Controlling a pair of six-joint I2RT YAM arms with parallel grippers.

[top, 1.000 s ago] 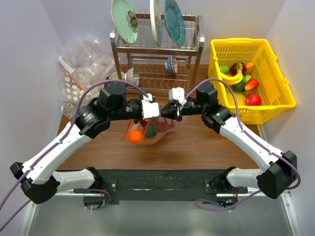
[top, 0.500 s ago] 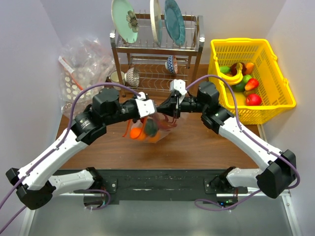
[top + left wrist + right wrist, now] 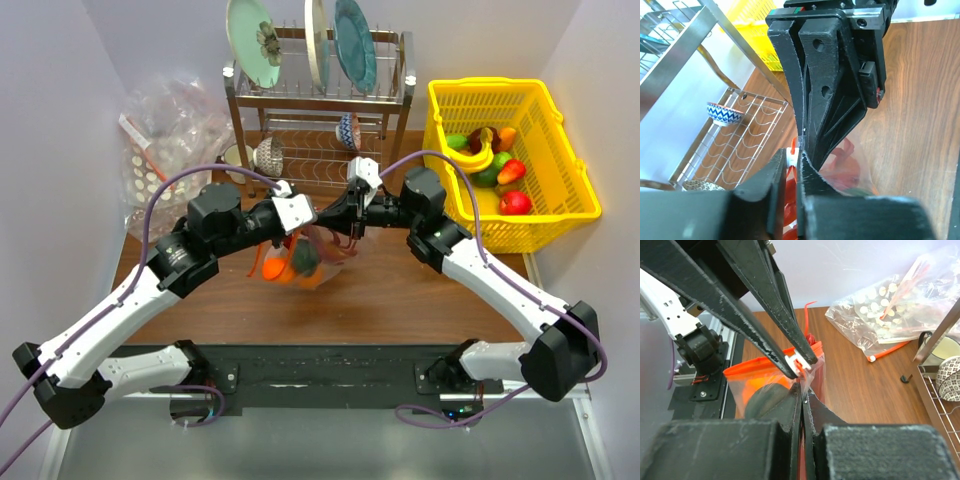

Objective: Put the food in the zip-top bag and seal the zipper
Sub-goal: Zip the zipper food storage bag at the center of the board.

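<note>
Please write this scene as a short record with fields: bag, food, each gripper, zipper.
bag: zip-top bag, held up by its top edge
food: orange, green fruit and lobster inside the bag
left gripper: fingers shut on the top edge
right gripper: fingers shut on the same edge, close beside
zipper: sealed or open, cannot tell

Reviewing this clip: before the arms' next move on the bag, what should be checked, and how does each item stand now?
1. The orange and green fruit inside the zip-top bag: ok.
2. The lobster fully inside: cannot tell; a thin red strand rises past the top edge.
3. The right gripper clamped on the bag's top edge: ok.
4. The left gripper pinching the zipper: ok.
5. Zipper pressed shut across its width: cannot tell.
</note>
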